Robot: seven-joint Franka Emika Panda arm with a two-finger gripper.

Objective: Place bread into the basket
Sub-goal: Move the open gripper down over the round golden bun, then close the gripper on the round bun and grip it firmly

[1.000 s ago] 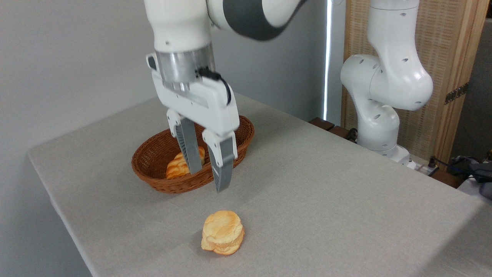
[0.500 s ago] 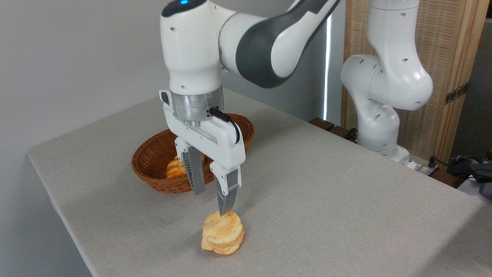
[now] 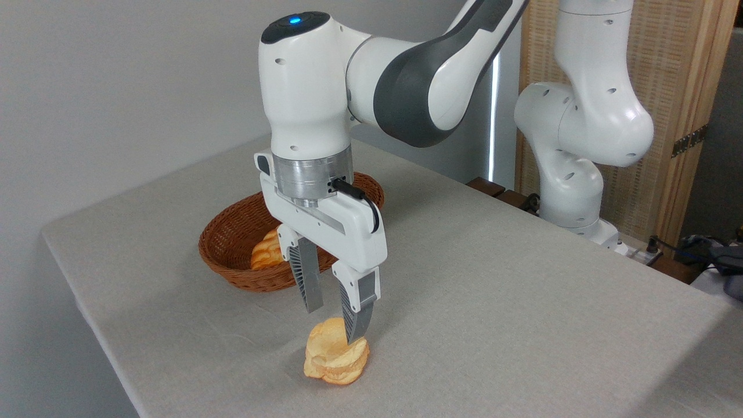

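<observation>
Grey, faintly woven cloth covers the table (image 3: 522, 302), with a plain pale wall behind and a slatted wooden screen (image 3: 685, 116) at right. On the cloth lies the bread (image 3: 335, 360), a round, puffy, golden bun in stacked layers. The gripper (image 3: 335, 324) hangs over it, its ribbed grey fingers (image 3: 306, 278) spread apart, tips at the bun's top and straddling it. Behind stands the basket (image 3: 244, 273), a shallow oval of reddish-brown wicker, holding a ridged orange loaf (image 3: 266, 252). The arm (image 3: 406, 87) is smooth white.

bread (image 3: 335, 360) on table (image 3: 522, 302) | basket (image 3: 232, 255) behind-left | loaf (image 3: 266, 251) in basket
</observation>
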